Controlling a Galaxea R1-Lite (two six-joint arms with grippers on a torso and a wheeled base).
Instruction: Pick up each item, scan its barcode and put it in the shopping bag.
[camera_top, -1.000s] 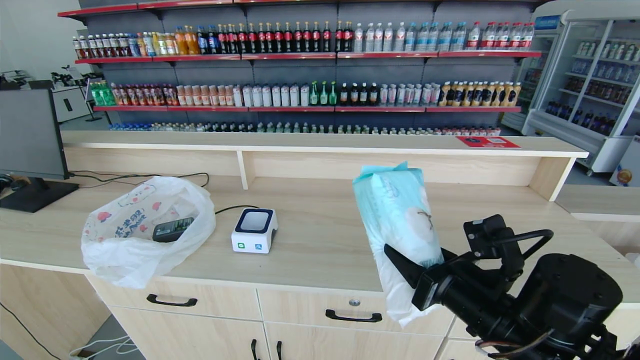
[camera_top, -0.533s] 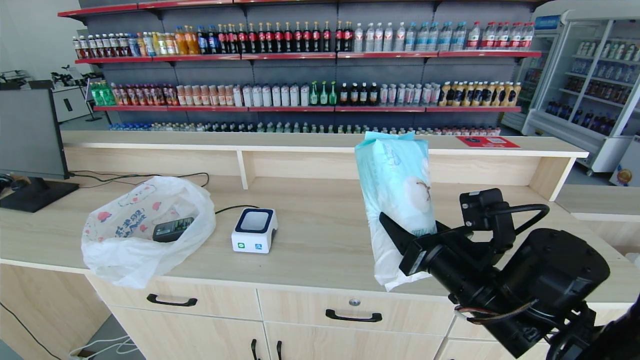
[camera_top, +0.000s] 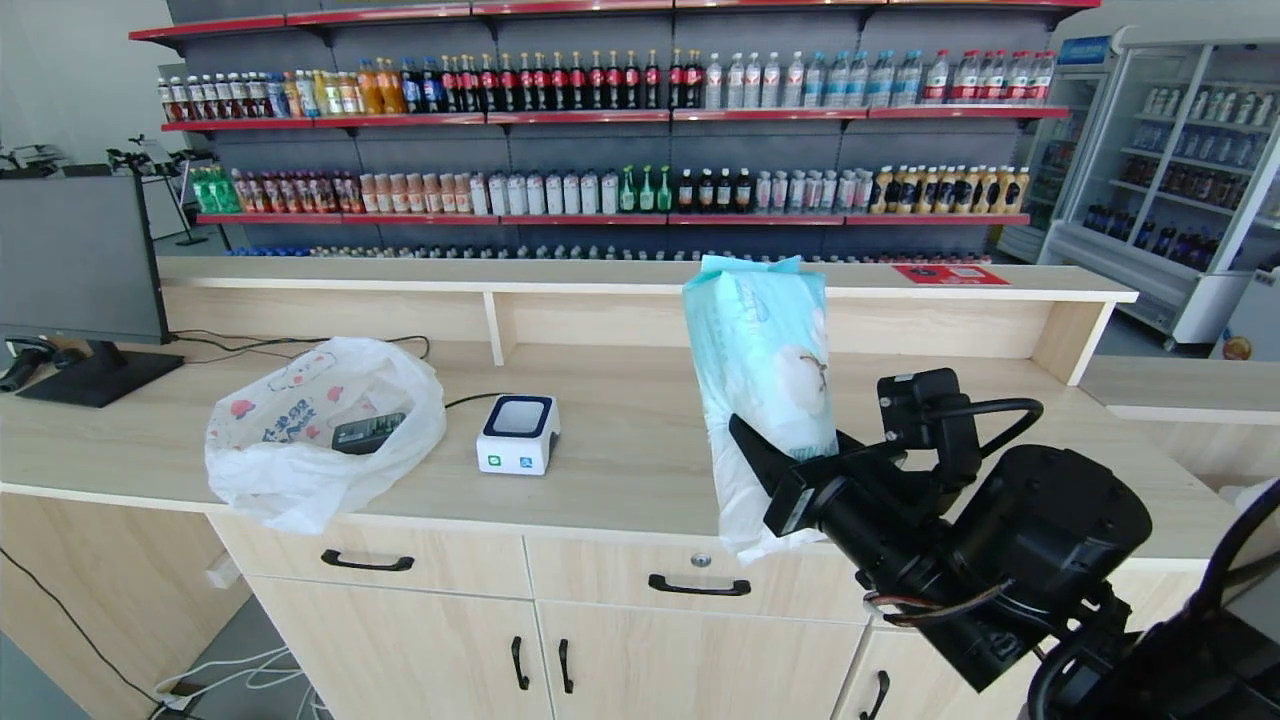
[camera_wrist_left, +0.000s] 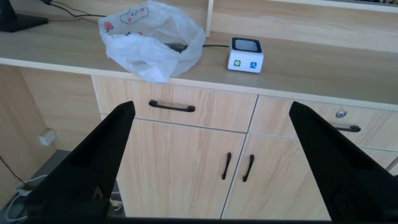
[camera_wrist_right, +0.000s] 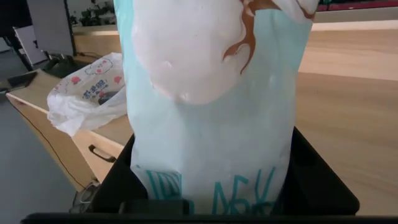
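Shopping bag (camera_top: 270, 470) and tissue pack (camera_top: 760, 340) lettering is illegible.

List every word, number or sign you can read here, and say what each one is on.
Nothing can be read for sure.
Tissue pack: blue characters, cut off and blurred.
Shopping bag: blue characters, too small.
Scanner: two small icons, one green and one blue; no words legible.
Red mat: print too small.
Bottles: labels too small.

Teal-white tissue pack (camera_top: 765, 360) upright, aloft; printed shopping bag (camera_top: 290, 460) (mouth open) lies left of white scanner (camera_top: 517, 435).
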